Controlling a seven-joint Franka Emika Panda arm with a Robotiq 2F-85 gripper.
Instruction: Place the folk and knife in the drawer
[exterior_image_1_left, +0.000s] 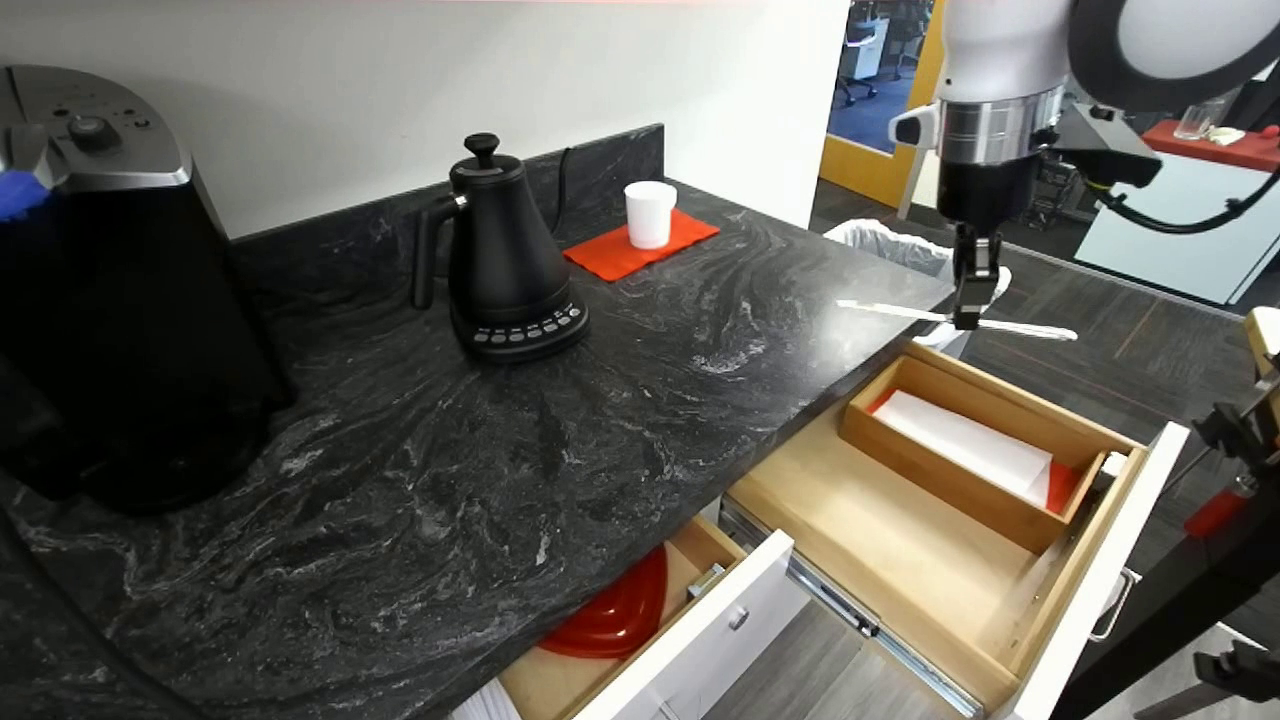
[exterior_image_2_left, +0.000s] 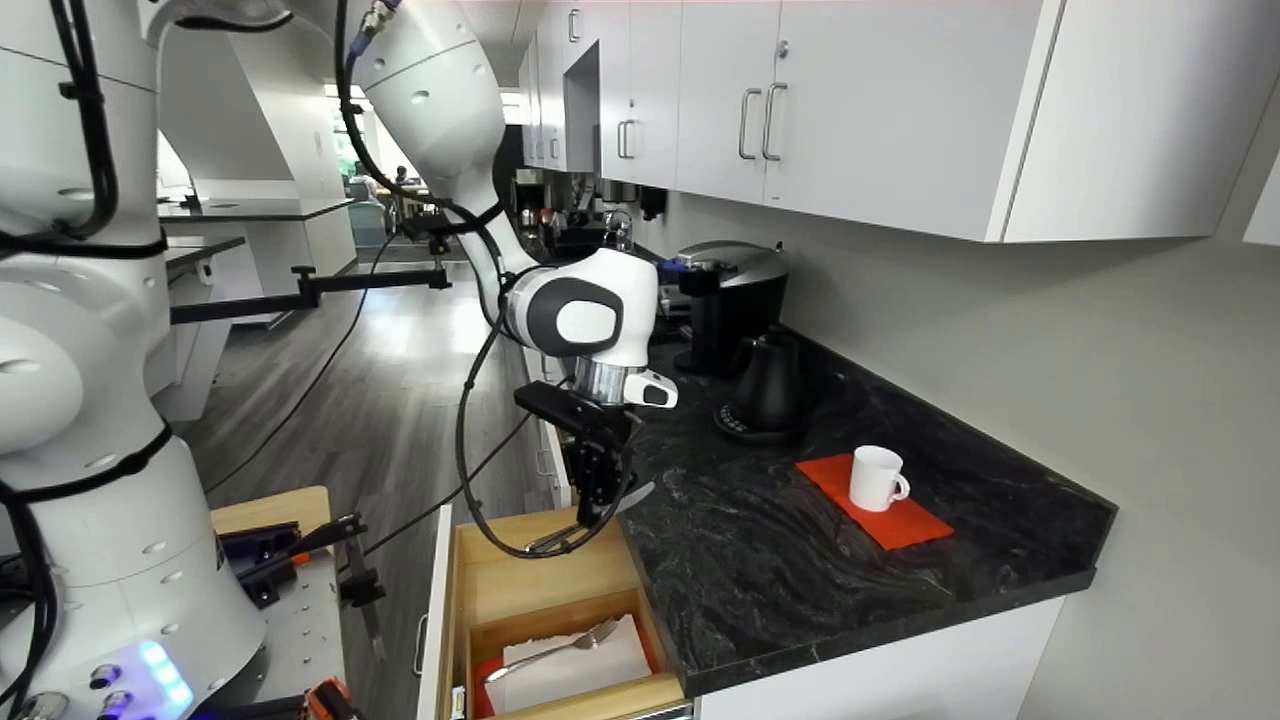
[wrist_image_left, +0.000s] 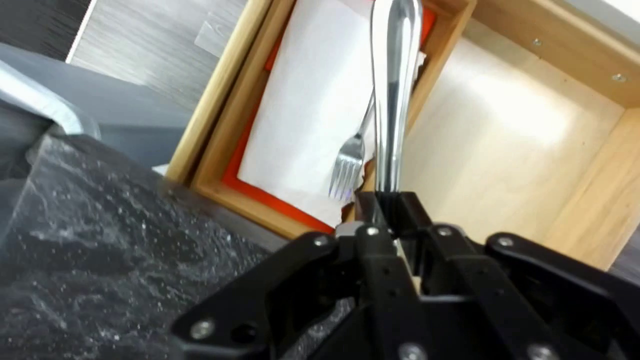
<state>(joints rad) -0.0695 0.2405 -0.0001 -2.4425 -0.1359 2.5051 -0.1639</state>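
Holding the knife (wrist_image_left: 397, 100) partway along its length in the jaws of the gripper (exterior_image_1_left: 968, 318), pinched narrow on it, up above the meeting of the counter (exterior_image_1_left: 640, 450) and the pulled-out drawer (exterior_image_1_left: 880, 520). Note the fork (wrist_image_left: 350, 155) already lying on the white paper (wrist_image_left: 300, 125) in the tray (exterior_image_1_left: 950, 482) inside that drawer; presumably left with just the knife to set down. Could clip the counter's edge with the blade (exterior_image_2_left: 640, 496) on the way down, judging by its overlap with the counter in both exterior views. Might also end up bridging the tray's rim instead of settling inside, being slanted against the tray walls in the wrist view. Could nudge or cover the fork if dropped straight onto it. Might swivel in the grip on touching wood, being thin, smooth metal held at one short stretch. Hard to judge the height above the tray from any view. Hard, too, to follow the blade in the wrist view, mostly lost behind the black fingers (wrist_image_left: 415, 212), or to see the knife's far end, cut off at the top, or the part of the fork's handle hidden beneath. Impossible to pick out the fork against the white paper (exterior_image_1_left: 965, 445) in an exterior view. Muddled near the knife's handle by a hanging black cable (exterior_image_2_left: 463, 420) in an exterior view.
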